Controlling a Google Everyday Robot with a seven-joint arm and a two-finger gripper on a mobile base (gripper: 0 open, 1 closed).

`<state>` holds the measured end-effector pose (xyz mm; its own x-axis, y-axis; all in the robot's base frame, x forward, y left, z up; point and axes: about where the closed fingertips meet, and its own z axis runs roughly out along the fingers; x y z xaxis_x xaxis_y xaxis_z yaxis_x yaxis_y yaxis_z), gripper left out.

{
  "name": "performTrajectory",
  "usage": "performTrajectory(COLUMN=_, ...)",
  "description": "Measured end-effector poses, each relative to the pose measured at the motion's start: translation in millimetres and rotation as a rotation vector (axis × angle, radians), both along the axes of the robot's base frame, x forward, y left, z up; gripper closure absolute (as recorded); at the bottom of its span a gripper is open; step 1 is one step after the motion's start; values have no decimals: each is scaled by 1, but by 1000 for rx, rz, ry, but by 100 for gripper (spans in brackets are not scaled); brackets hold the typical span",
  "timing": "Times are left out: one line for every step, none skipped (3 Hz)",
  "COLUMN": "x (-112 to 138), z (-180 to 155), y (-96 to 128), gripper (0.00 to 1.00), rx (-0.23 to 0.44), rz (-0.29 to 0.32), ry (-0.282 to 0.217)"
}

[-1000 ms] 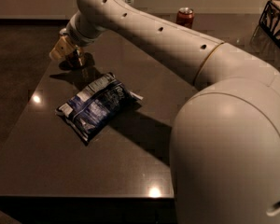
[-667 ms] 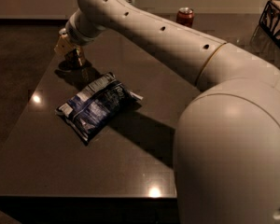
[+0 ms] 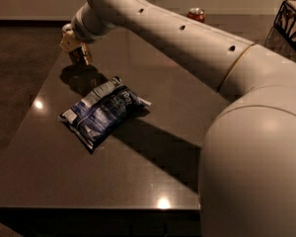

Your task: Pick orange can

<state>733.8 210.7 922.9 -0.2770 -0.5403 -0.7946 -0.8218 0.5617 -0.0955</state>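
Dark glossy counter (image 3: 64, 177) carries a blue chip bag (image 3: 101, 112) nearest. Beyond it, over the far left corner, the gripper (image 3: 76, 51) looks closed around the orange can (image 3: 78, 57), held just above its shadow. Thin smooth metal, probably light and easily dented, so a modest mid-body squeeze suits it; a red can (image 3: 196, 14) stands farthest.

Beyond the blue-and-white chip bag (image 3: 101, 111) (silvery at its edges), the tan gripper (image 3: 79, 58) clasps the orange can (image 3: 77, 55), seemingly golden-brown with dark patterning. Far behind the bag stands a red can (image 3: 196, 14) on the glossy dark-grey table (image 3: 153, 177).
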Motion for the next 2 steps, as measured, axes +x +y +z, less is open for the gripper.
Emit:
performTrajectory(x=-1, z=8, y=-8, gripper=100, rx=2, rz=-20, ry=-16)
performTrajectory(x=-2, z=22, y=-30, gripper=100, rx=11, rz=-68, ry=-36)
